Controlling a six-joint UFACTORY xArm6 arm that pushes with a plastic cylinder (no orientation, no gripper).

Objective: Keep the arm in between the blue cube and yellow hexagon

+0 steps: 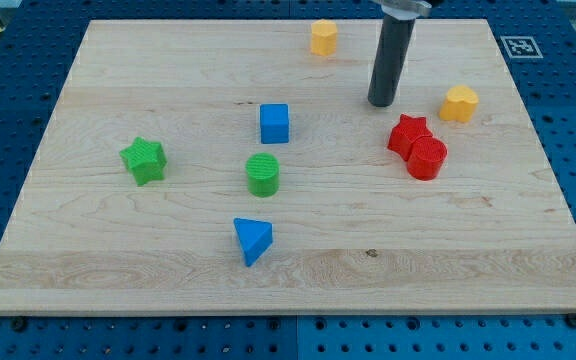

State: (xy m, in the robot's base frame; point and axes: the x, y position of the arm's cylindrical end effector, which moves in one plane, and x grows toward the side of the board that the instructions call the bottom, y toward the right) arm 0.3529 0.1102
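A pale wooden board (298, 265) fills most of the view under even light. Around the board on every side lies a blue perforated surface (8, 120). Just beyond the board's top right corner sits a black-and-white marker tag (521, 46).

Bright, even overhead light washing over the pale wooden board (298, 250), small soft shadows sitting close under each block, faint sheen showing along the dark rod (392, 60), focus holding sharp edge to edge, no blur or glare showing.

No legible text (marker unreadable)
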